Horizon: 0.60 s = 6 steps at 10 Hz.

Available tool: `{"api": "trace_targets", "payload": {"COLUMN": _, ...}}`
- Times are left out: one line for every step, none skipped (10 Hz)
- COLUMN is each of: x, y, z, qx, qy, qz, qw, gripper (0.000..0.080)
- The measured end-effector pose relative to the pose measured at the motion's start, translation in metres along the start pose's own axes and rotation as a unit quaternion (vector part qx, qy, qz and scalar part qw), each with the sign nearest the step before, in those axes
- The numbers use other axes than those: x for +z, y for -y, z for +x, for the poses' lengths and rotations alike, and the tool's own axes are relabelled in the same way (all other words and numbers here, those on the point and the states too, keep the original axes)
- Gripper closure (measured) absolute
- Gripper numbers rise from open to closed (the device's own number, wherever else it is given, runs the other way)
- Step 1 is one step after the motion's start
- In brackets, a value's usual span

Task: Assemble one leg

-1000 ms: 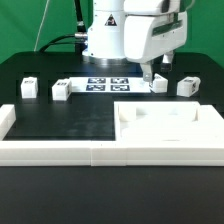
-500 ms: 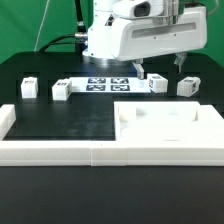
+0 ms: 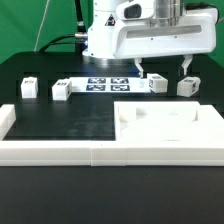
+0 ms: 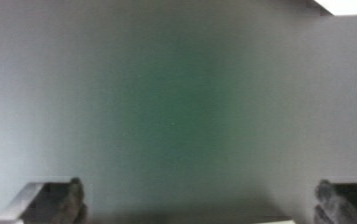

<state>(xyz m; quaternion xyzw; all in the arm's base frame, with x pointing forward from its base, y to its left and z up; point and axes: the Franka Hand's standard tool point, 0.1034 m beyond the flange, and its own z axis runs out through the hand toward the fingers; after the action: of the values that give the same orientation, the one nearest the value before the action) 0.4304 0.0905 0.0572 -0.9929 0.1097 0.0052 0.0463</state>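
Shifted from the neighbouring block toward the exterior view's right, the gripper is hovering with fingers spread wide, gripping nothing. Just below it, the leg is lying near the table's far edge, toward the corner on the exterior view's right.

Showing the leg as a small white rectangular block, standing free toward the exterior view's right, carrying black-and-white square tags on the faces turned toward the camera, perhaps sitting slightly askew, though hard to judge this small, lying near but apart from a twin block toward the exterior view's left.
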Motion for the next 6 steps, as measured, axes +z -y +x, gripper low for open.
{"api": "trace_targets", "payload": {"x": 0.006, "y": 0.002, "z": -0.013, "qx": 0.1, "qy": 0.002, "qz": 0.006, "qw": 0.995, "gripper": 0.0151}}
{"api": "trace_targets", "payload": {"x": 0.009, "y": 0.011, "z": -0.023, "qx": 0.155, "qy": 0.008, "qz": 0.006, "qw": 0.988, "gripper": 0.0151}}
{"api": "trace_targets", "payload": {"x": 0.01, "y": 0.016, "z": -0.026, "qx": 0.21, "qy": 0.009, "qz": 0.011, "qw": 0.978, "gripper": 0.0151}}
{"api": "trace_targets", "payload": {"x": 0.011, "y": 0.021, "z": -0.03, "qx": 0.264, "qy": 0.013, "qz": 0.014, "qw": 0.964, "gripper": 0.0151}}
{"api": "trace_targets", "payload": {"x": 0.013, "y": 0.027, "z": -0.035, "qx": 0.296, "qy": 0.017, "qz": 0.014, "qw": 0.955, "gripper": 0.0151}}
{"api": "trace_targets", "payload": {"x": 0.014, "y": 0.032, "z": -0.037, "qx": 0.306, "qy": 0.018, "qz": 0.014, "qw": 0.952, "gripper": 0.0151}}
